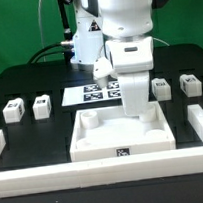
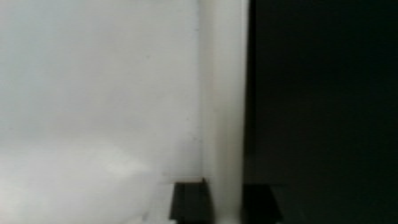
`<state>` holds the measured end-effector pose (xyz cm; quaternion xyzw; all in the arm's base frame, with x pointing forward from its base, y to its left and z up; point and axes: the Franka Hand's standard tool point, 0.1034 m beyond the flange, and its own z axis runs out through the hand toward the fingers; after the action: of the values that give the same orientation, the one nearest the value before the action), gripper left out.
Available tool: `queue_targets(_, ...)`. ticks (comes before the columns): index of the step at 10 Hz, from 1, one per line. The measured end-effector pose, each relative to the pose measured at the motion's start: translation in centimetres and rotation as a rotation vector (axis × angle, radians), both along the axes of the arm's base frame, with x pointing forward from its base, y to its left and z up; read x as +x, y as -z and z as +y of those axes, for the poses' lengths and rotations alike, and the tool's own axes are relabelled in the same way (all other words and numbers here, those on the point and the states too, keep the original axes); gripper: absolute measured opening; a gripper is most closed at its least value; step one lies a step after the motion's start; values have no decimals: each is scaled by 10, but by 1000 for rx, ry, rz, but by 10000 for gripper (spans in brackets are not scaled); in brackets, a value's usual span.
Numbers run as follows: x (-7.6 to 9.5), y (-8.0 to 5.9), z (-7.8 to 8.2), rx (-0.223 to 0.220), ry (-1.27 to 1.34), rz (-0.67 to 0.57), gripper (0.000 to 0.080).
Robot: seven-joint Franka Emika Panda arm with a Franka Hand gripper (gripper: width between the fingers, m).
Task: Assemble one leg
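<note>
Four legs on table [image 1: 27, 76], exterior view: leg [image 1: 12, 110] and leg [image 1: 42, 106] at 10 o'clock of white panel [image 1: 88, 141], leg [image 1: 161, 88] and leg [image 1: 190, 83] at 2 o'clock. One marker board [image 1: 101, 91] at 12 o'clock, several tags. One tag [image 1: 122, 152] on panel front edge. No readable writing. Gripper [image 1: 138, 111] down over panel; jaw width not discernible.

Wrist view: blurred pale surface beside dark area; nothing readable, jaws unclear.

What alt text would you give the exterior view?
The white robot's gripper hangs low over a large white square plastic panel on a black table. Four small white tagged cuboid legs sit loose, two either side; the marker board lies behind the panel.
</note>
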<state>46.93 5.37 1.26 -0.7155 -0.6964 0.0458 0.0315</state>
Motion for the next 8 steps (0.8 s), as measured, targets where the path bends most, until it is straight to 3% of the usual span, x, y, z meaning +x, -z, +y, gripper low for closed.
queue_targets(3, 20, 0, 21, 20, -39, -22, 70)
queue_targets(6, 22, 0, 35, 25, -11, -18, 70)
queue_targets(8, 22, 0, 36, 25, -4, -20, 70)
